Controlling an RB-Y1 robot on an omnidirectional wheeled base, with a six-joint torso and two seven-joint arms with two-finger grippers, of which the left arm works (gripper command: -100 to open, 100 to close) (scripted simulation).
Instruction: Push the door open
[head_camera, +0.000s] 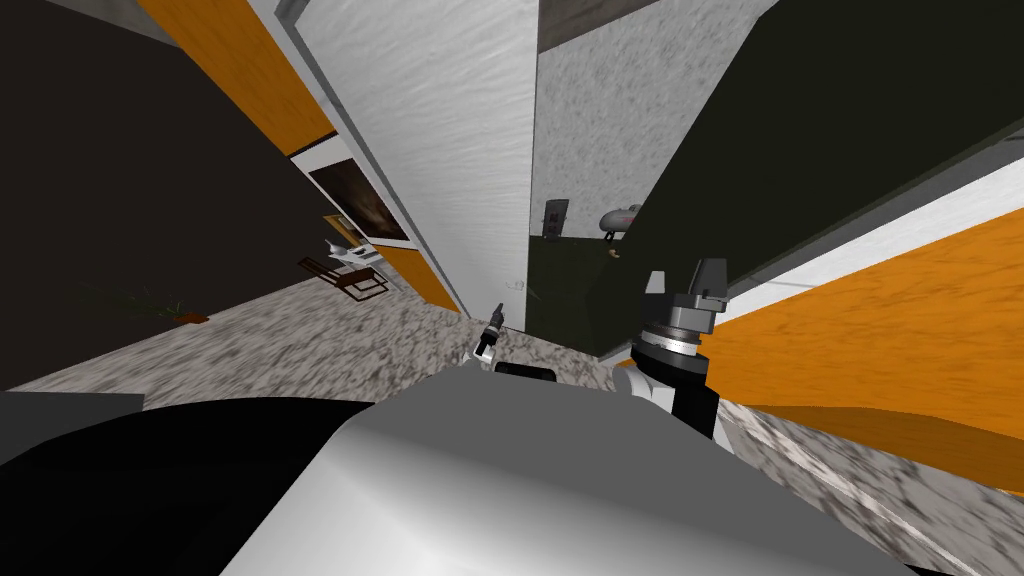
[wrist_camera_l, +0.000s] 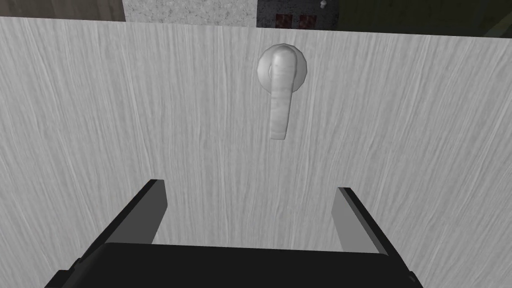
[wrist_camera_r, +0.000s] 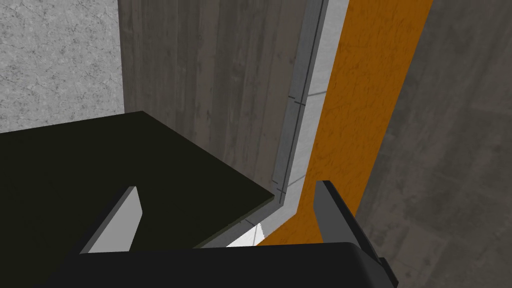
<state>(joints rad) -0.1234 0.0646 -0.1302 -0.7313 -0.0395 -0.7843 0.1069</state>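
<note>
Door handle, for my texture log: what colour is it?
Light grey handle, like the door; best in left wrist view.

Nothing legible anywhere. No lettering, number, brand or label on the pale grained door (wrist_camera_l: 150, 125), nor on its lever handle (wrist_camera_l: 281, 95). Just past the door's free edge, on the speckled wall, a small dark panel (head_camera: 555, 218): too small to tell whether marked with any sign.
</note>
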